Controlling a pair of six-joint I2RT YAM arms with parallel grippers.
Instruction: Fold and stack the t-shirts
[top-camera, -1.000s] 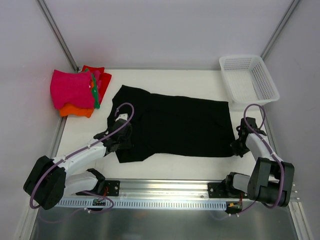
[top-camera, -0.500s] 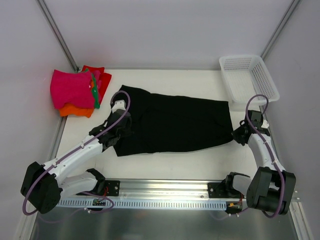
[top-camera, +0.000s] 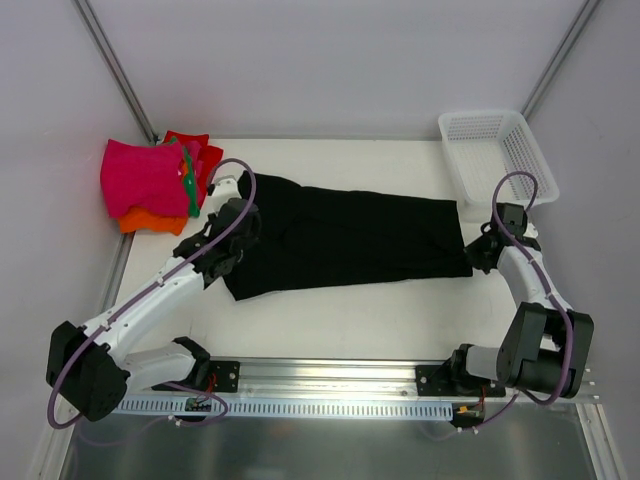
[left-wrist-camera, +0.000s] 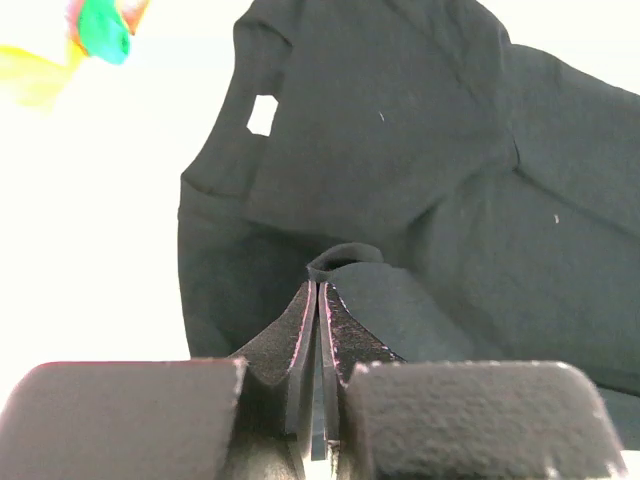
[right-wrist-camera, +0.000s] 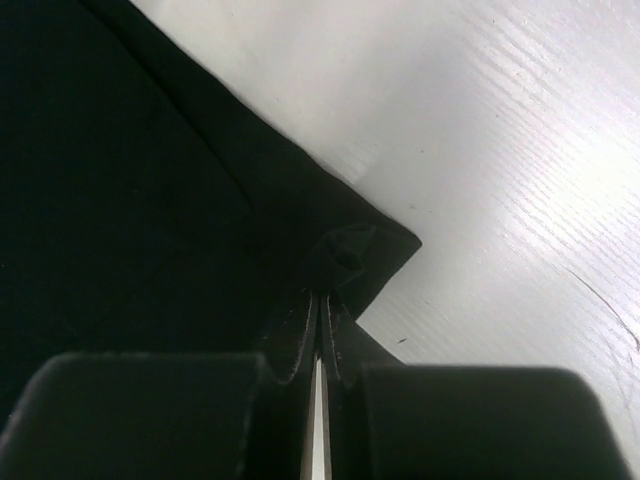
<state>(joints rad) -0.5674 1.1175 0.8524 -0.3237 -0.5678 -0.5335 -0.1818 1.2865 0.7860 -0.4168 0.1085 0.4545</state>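
The large black cloth t-shirt (top-camera: 350, 240) spans mid-frame between my left pincer (left-wrist-camera: 318, 285) and right pincer (right-wrist-camera: 320, 292); the folded pink-topped cloth shirt stack (top-camera: 150, 185) sits upper left, the white plastic mesh basket (top-camera: 497, 155) upper right.

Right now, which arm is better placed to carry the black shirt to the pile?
Left, probably: the left gripper pinches the shirt end nearest the pile; the right gripper holds the far end.

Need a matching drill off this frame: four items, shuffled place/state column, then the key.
1. black t-shirt
2. magenta-pink shirt
3. white basket
4. right gripper

A. far right corner
B. far left, topmost folded
C. shut on a corner of black cloth
D. spread out in the middle

Pairs: 1-D, 2-B, 3-A, 4-C
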